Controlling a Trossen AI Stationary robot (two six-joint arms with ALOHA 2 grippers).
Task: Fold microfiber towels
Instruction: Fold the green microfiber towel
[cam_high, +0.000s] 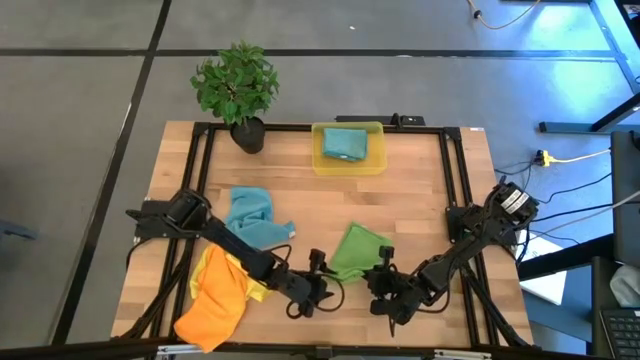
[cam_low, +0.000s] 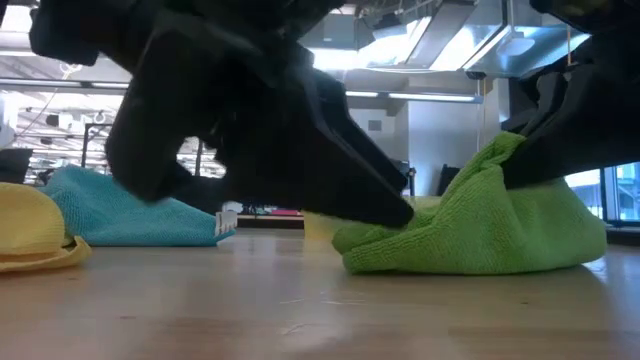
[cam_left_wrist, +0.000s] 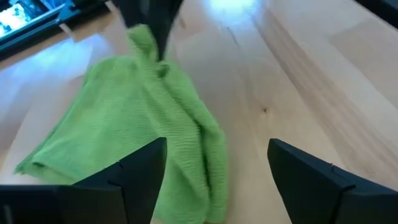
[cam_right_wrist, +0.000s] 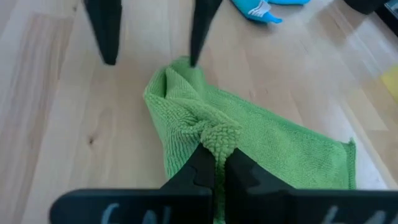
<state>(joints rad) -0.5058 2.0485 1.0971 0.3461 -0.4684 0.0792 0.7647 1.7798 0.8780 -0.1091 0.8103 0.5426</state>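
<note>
A green microfiber towel (cam_high: 355, 250) lies bunched on the wood near the table's front middle. My right gripper (cam_right_wrist: 219, 168) is shut on it at its near right side. My left gripper (cam_left_wrist: 217, 180) is open at the towel's left end. One of its fingers is at the towel's bunched end and the other stands over bare wood. A teal towel (cam_high: 250, 215) lies crumpled on the table to the left. An orange towel (cam_high: 215, 300) lies over a yellow one (cam_high: 257, 291) at the front left. Another teal towel (cam_high: 344, 143) lies in the yellow bin (cam_high: 378, 150). My left gripper's one fingertip (cam_right_wrist: 194, 57) meets the green towel's bunched end (cam_right_wrist: 177, 68); the other finger (cam_right_wrist: 106, 37) is clear of it. The fingers slant down from the table's left. My right gripper pinches a gathered fold (cam_right_wrist: 217, 138) of the green towel between its two fingers, several layers together. The fingers slant down from the table's right. The pinched part is raised into a peak (cam_low: 510, 150), and the rest of the towel lies on the table.
A potted plant (cam_high: 238, 90) stands at the far left corner. The yellow bin stands at the far edge's middle. Bare wood (cam_high: 420, 210) lies between the green towel and the bin, and to the right of it.
</note>
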